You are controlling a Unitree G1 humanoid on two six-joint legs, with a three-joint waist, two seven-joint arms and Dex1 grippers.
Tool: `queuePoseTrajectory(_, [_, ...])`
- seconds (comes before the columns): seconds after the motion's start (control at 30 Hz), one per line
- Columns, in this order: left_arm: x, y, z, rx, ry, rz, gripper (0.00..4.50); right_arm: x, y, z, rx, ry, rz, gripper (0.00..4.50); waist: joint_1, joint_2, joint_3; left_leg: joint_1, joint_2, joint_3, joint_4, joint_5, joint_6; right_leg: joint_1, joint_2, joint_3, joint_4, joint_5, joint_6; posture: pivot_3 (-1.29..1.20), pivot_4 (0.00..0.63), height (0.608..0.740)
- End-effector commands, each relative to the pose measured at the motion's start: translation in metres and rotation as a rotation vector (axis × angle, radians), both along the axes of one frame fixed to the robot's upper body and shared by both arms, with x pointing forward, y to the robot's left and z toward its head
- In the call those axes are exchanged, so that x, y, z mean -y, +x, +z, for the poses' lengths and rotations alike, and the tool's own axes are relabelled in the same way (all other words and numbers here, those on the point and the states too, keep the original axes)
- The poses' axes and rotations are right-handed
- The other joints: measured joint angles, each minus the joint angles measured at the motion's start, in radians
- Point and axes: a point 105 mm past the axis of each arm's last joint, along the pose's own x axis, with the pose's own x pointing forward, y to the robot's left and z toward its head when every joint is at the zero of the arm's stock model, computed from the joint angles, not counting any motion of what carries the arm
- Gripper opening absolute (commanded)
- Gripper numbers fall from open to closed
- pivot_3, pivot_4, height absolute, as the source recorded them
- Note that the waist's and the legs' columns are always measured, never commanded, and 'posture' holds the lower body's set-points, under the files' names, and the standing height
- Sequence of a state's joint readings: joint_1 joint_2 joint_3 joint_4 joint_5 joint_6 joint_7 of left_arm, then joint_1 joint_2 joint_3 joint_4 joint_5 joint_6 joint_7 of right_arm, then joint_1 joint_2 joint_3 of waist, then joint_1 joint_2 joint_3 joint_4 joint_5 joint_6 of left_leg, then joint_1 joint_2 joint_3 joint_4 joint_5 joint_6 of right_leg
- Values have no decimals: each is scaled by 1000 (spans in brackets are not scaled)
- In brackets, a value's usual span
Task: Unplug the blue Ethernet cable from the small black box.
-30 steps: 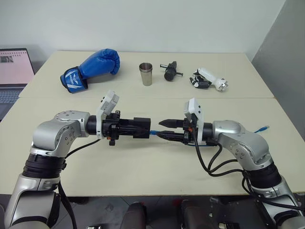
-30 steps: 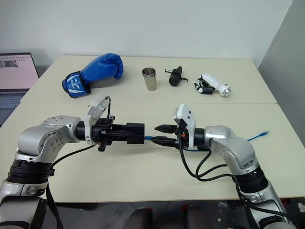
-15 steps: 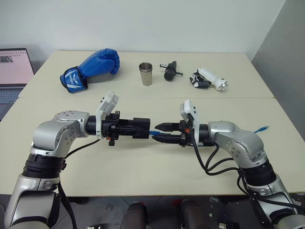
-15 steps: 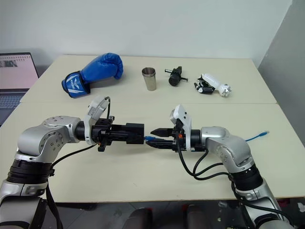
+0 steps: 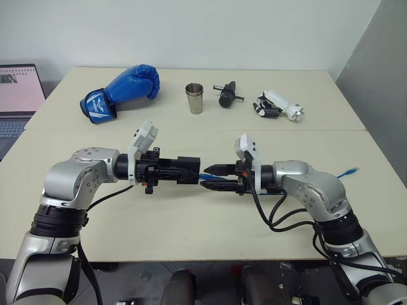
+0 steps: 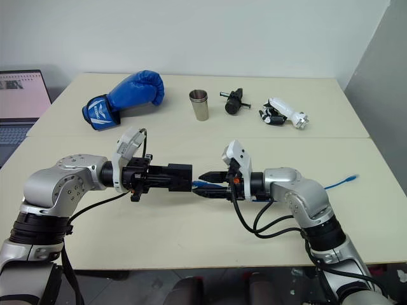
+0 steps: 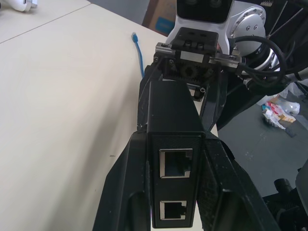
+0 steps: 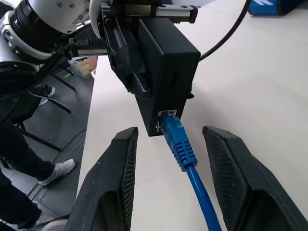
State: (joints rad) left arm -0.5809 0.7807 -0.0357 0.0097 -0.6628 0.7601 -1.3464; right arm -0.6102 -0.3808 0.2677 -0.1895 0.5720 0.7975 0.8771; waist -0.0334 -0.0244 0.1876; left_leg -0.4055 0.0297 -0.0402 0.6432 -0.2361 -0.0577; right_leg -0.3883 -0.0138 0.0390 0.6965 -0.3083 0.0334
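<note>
Straddling the plug of the blue Ethernet cable [image 8: 179, 142], my right gripper [image 8: 171, 154] stands open, one finger on either side, not yet touching. Its long axis runs straight ahead into the small black box [image 8: 168, 72], which my left gripper [image 5: 166, 170] clamps above the table [image 5: 191, 222].

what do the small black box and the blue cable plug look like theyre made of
The small black box looks like matte hard plastic: flat dull faces, crisp edges, no shine. The blue Ethernet cable seems rubbery moulded plastic: its boot at the plug is ribbed, the cord smooth with a slight gloss.
</note>
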Motion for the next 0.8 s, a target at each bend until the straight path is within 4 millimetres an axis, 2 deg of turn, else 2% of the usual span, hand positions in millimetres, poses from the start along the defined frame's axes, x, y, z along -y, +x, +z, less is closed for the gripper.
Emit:
queuePoseTrajectory(0.03, [1,-1,8,37,-9,-15,802,-6,-2,11,25,25,32,2243,0,0,0,0,0,0,0,0,0,0,0,0,0,0,0,0,150,740])
queuePoseTrajectory(0.4, [2,-1,8,40,-6,-15,802,-3,0,13,-23,51,39,2243,0,0,0,0,0,0,0,0,0,0,0,0,0,0,0,0,150,740])
queuePoseTrajectory(0.5, [2,-1,8,40,-5,-16,802,-2,0,14,-28,56,41,1764,0,0,0,0,0,0,0,0,0,0,0,0,0,0,0,0,150,740])
queuePoseTrajectory(0.73, [2,-2,8,39,-1,-22,802,-3,-2,14,-42,64,54,111,0,0,0,0,0,0,0,0,0,0,0,0,0,0,0,0,150,740])
queuePoseTrajectory(0.8, [2,-2,8,39,0,-24,802,-2,-3,14,-45,62,61,77,0,0,0,0,0,0,0,0,0,0,0,0,0,0,0,0,150,740])
